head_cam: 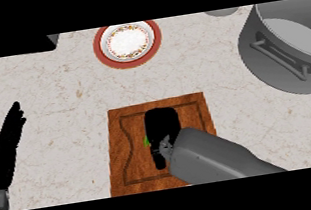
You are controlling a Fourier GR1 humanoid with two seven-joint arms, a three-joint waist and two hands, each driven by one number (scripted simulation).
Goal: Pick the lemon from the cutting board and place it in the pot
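Note:
A wooden cutting board [189, 109] lies at the lower middle of the counter. My right hand [163, 128] is low over the board's centre, reaching in from the lower right. It hides almost all of what lies under it. Only a small green sliver [146, 140] of the lemon peeks out at the hand's left edge. The grey pot [288, 74] with a side handle stands at the upper right, well away from the board. My left hand [1, 150] rests open at the left edge with its fingers up.
A red-rimmed plate [127, 43] sits at the top centre, beyond the board. A dark block [15, 46] occupies the top left corner, and a pale round object [221, 12] shows at the top edge near the pot.

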